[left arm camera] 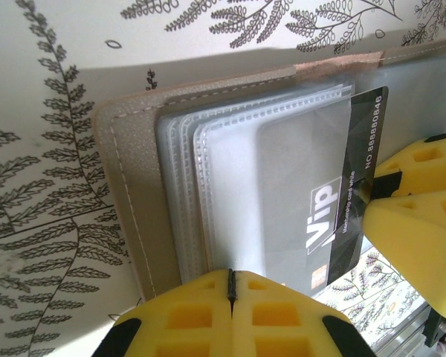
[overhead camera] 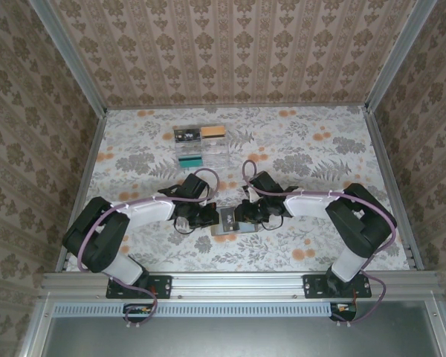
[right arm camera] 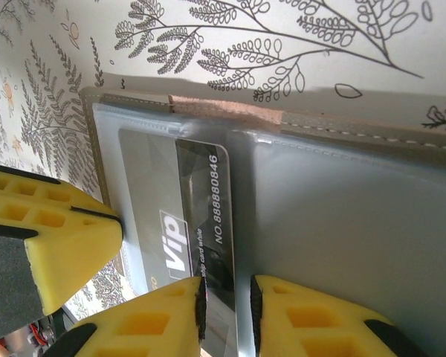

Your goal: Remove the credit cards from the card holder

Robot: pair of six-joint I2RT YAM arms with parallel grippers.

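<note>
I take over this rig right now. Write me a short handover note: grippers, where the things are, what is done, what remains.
Left gripper: shut on the edge of the card holder.
Right gripper: partly open at the end of the dark VIP card.
Card holder lies open on the table, between both grippers.
Done: VIP card partly out of its clear sleeve.
Left to do: pull it fully free, set it down, then check the other sleeves; I cannot tell if they hold cards.
</note>
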